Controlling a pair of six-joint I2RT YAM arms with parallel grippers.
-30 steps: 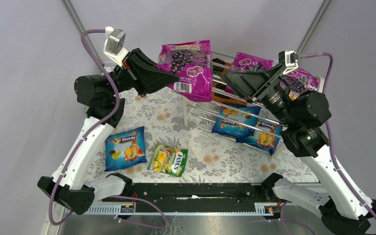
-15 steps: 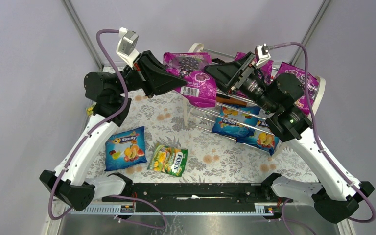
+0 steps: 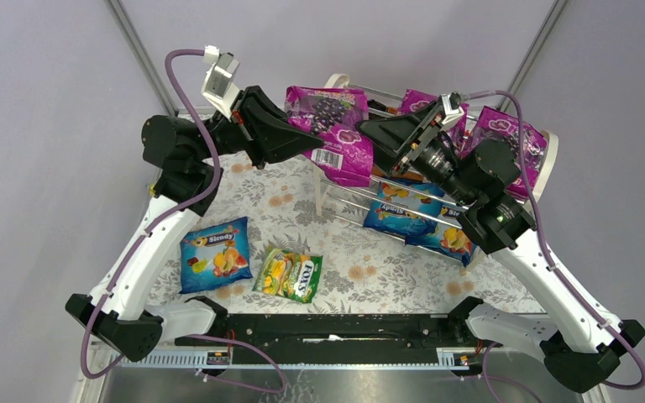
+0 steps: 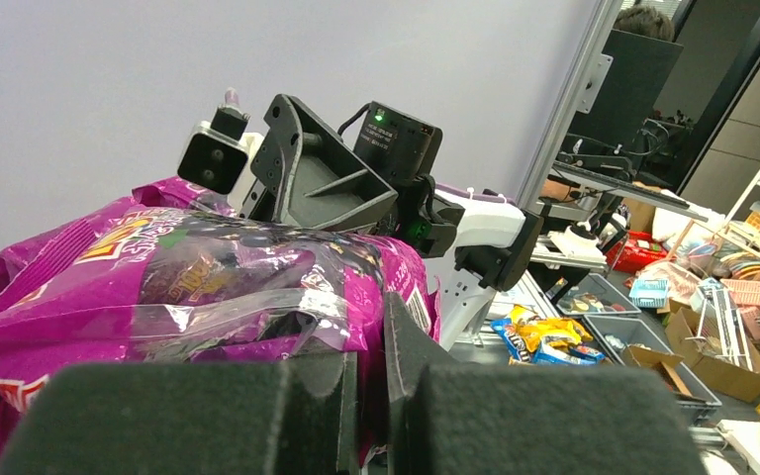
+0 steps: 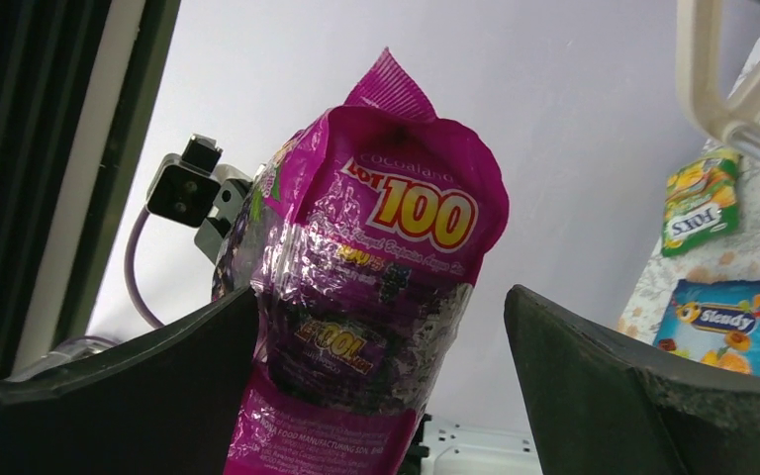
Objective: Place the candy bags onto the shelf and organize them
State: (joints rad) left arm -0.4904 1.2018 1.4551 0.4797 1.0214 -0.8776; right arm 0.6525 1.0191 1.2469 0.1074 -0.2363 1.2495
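while clamped, the magenta bag [image 3: 329, 122] points barcode end nearward.

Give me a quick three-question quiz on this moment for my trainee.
1. True or false: the left claw is shut on a magenta bag.
2. Which lie on the table? A) one Slendy bag and one FOX'S bag; B) two magenta bags; C) three FOX'S bags.
3. Short answer: is the right claw open or shut?
Key: 1 true; 2 A; 3 open.
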